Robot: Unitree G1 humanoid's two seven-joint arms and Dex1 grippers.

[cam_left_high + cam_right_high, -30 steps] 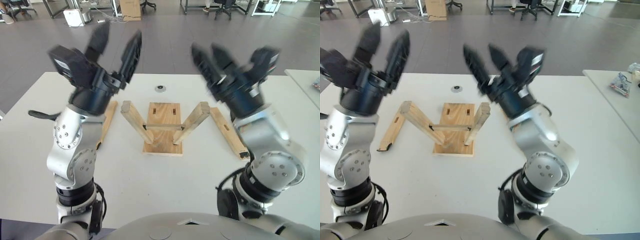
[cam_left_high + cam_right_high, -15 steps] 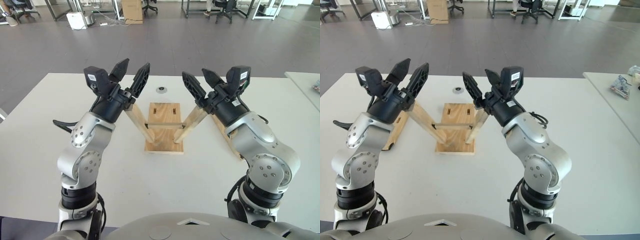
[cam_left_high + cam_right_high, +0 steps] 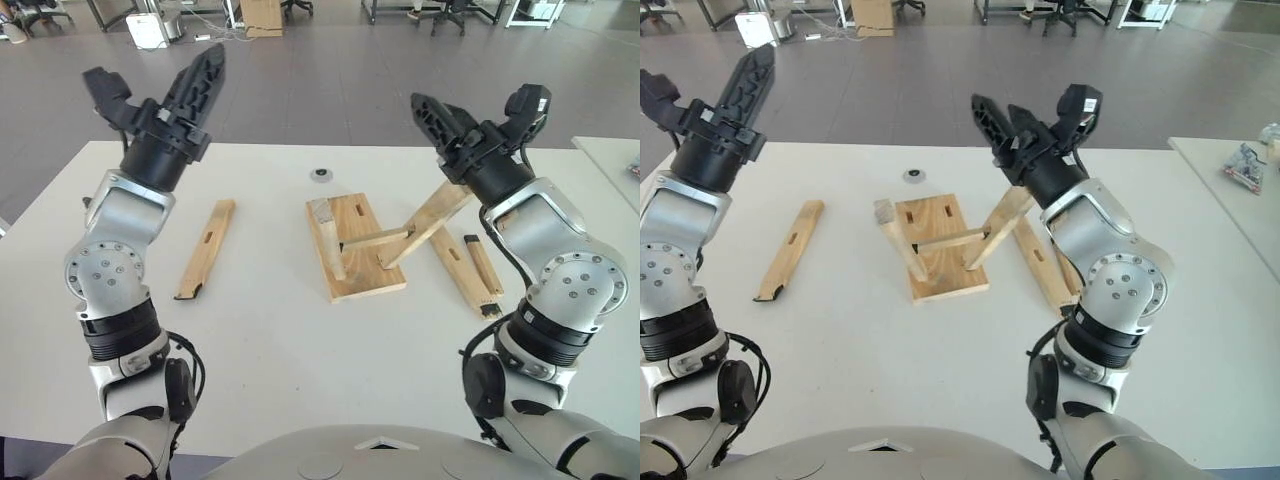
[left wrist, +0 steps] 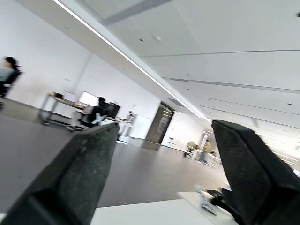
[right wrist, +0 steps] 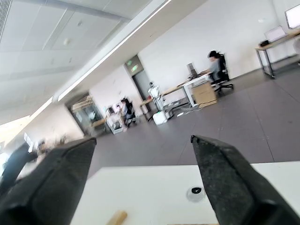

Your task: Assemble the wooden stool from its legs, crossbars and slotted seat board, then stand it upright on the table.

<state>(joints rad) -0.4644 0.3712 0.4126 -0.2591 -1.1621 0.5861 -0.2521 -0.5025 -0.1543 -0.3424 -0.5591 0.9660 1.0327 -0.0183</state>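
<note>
Half built, I judged. Left gripper [image 3: 155,70] and right gripper [image 3: 432,110] gaped empty; next you needed the loose leg [image 3: 205,248] left of the seat board [image 3: 365,275].

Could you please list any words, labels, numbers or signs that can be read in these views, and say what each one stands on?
No text can be read.
White label beside the right gripper: too small to read.
Green sign above the far doorway: blurred.
Print on the packet at the far right: too small.

Head stereo pair looks down over table [image 3: 260,340]; wrist cameras tilt up toward room.
</note>
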